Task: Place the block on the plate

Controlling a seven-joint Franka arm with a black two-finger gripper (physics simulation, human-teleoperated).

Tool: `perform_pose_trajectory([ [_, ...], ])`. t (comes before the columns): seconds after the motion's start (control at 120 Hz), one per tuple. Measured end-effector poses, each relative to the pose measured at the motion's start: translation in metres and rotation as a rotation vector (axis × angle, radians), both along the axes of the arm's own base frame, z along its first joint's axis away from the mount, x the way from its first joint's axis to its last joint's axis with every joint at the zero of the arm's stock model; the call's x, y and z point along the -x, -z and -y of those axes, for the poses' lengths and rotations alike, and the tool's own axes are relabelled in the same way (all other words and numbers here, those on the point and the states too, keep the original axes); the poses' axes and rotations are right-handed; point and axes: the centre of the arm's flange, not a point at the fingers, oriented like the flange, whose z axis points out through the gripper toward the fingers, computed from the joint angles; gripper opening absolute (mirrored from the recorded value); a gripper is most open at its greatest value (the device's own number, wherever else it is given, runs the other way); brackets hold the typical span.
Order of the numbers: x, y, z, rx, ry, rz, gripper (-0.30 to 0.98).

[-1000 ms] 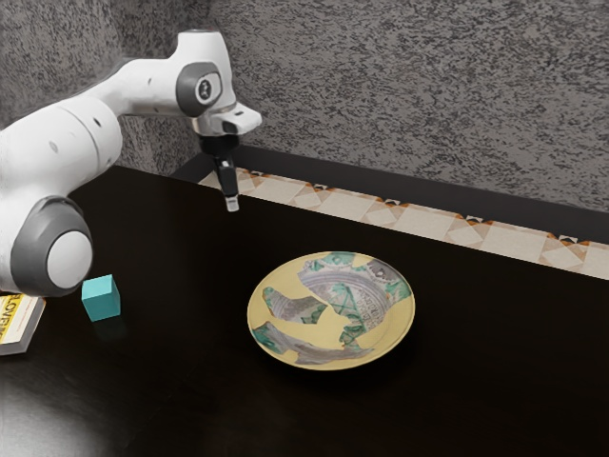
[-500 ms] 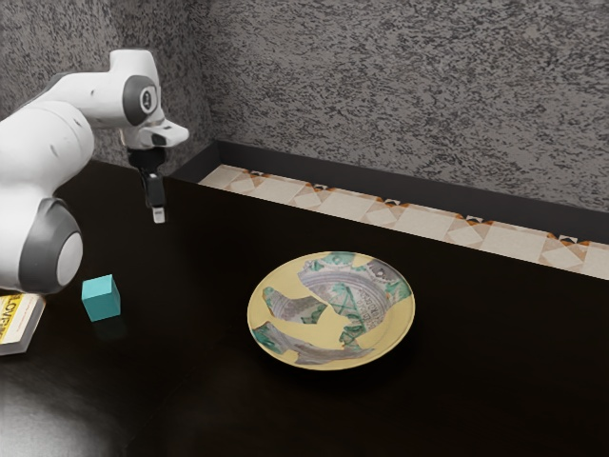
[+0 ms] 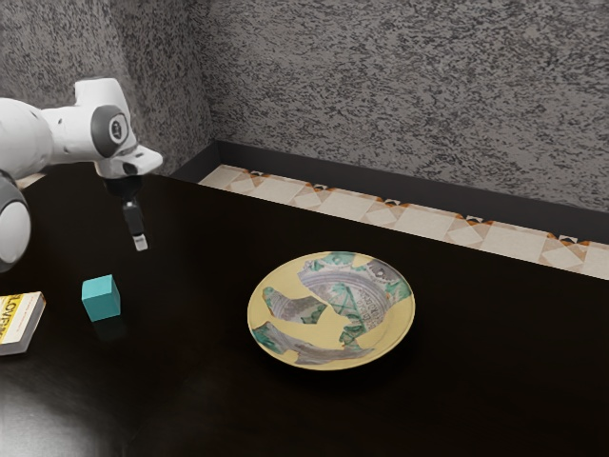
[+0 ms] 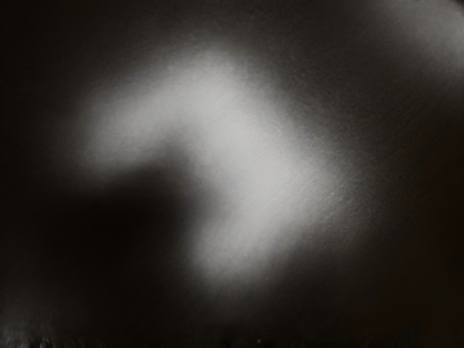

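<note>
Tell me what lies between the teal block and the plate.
A stretch of black tabletop lies between the block and the plate, as the exterior view shows.

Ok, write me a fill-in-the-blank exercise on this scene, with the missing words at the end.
The block has the shape of a ____.
In the exterior view, the block stands between the plate and the yellow-and-white ____.
The hand is holding ____.
Of the block and the plate, the one nearer the exterior view's right edge is the ____.

Missing words, in order: cube; book; nothing; plate.
</note>
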Motion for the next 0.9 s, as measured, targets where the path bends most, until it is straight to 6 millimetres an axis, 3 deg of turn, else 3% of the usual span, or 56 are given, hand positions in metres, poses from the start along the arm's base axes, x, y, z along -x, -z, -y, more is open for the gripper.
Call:
perform_pose_trajectory([
  [0.217, 0.056, 0.006, -0.054, 0.018, -0.071, 0.022, 0.69],
  [0.45, 0.094, 0.006, -0.083, 0.009, -0.086, 0.043, 0.69],
  [0.667, 0.094, 0.006, -0.086, -0.008, -0.055, 0.054, 0.69],
  [0.783, 0.097, -0.011, -0.071, -0.027, -0.017, 0.071, 0.69],
  [0.9, 0.111, -0.015, -0.056, -0.038, 0.005, 0.071, 0.69],
])
